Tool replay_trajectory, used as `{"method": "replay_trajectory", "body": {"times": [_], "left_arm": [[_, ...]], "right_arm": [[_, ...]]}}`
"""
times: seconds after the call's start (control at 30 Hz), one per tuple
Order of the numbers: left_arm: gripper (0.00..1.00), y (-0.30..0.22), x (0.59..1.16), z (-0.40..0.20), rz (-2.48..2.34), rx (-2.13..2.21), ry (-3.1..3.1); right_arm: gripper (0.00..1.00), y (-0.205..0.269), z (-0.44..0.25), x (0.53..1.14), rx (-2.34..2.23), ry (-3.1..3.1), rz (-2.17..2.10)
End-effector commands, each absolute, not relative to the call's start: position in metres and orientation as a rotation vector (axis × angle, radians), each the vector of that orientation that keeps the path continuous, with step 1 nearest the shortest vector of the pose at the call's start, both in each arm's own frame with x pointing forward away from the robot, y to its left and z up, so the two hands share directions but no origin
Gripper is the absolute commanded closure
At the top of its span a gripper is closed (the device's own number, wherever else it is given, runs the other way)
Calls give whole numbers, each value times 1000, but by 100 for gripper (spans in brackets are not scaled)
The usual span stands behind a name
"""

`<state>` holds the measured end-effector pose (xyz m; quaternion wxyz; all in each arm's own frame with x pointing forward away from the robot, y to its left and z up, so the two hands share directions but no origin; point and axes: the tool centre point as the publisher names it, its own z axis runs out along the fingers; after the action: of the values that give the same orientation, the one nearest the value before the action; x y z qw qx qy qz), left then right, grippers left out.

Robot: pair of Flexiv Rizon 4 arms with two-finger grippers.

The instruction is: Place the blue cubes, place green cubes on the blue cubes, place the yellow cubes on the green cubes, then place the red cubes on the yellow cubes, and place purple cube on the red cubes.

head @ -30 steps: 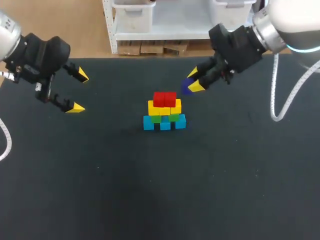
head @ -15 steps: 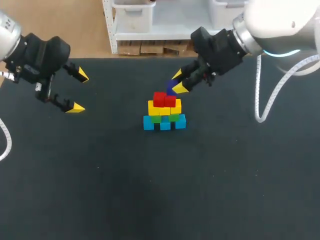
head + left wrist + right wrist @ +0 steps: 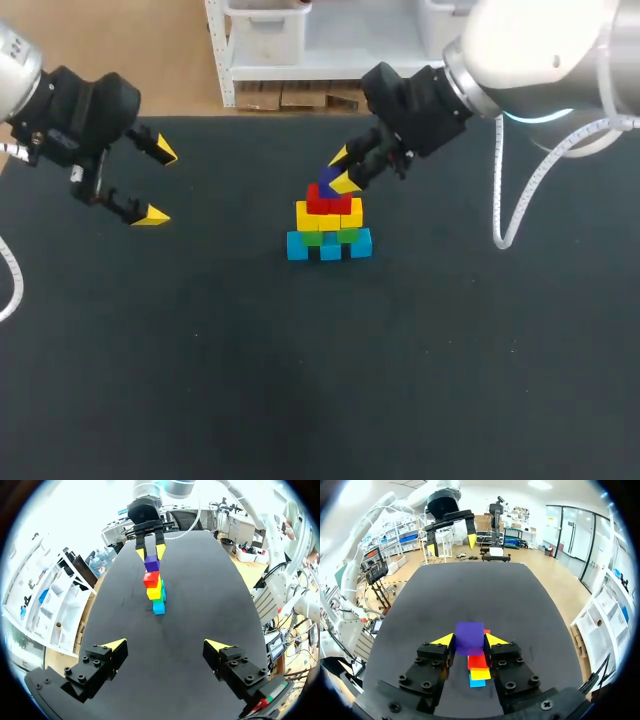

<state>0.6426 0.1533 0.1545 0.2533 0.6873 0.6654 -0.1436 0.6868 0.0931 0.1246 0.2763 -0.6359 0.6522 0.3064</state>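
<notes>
- Two arms are over the black table [image 3: 200,380], one entering from each side in the head view.
- Right gripper [image 3: 342,170]: the fingers are closed against two opposite sides of the purple cube [image 3: 326,184], which sits between the yellow tips.
- Purple cube position: directly over the red cubes [image 3: 335,204], at the top of the stack [image 3: 328,222]. It appears to rest on them, but contact cannot be confirmed from these views.
- Stack location: near the middle of the table, somewhat toward the far edge.
- Stack order from the table up: blue cubes [image 3: 298,246], green cubes [image 3: 347,236], yellow cubes [image 3: 352,215], red cubes.
- Row width: the blue row is the widest and the red row is the narrowest.
- Left gripper [image 3: 158,183]: the fingers are spread wide with nothing between them. It hangs over the left part of the table, well apart from the stack.
- Left wrist view: the stack stands well ahead of the left gripper, and the right gripper comes down on the purple cube from above.
- Right wrist view: the purple cube fills the gap between the right gripper's tips. Red, yellow and blue faces show under it.
</notes>
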Motion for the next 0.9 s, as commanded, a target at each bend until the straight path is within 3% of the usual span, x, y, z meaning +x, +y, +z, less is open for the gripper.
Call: {"method": "replay_trajectory", "body": {"times": [0.03, 0.9], "left_arm": [[0, 155, 642, 153, -392, 1867, 1800], [0, 155, 642, 153, -392, 1867, 1800]], "right_arm": [[100, 93, 125, 689, -1708, 1758, 818], [100, 93, 119, 695, -1710, 1777, 817]]}}
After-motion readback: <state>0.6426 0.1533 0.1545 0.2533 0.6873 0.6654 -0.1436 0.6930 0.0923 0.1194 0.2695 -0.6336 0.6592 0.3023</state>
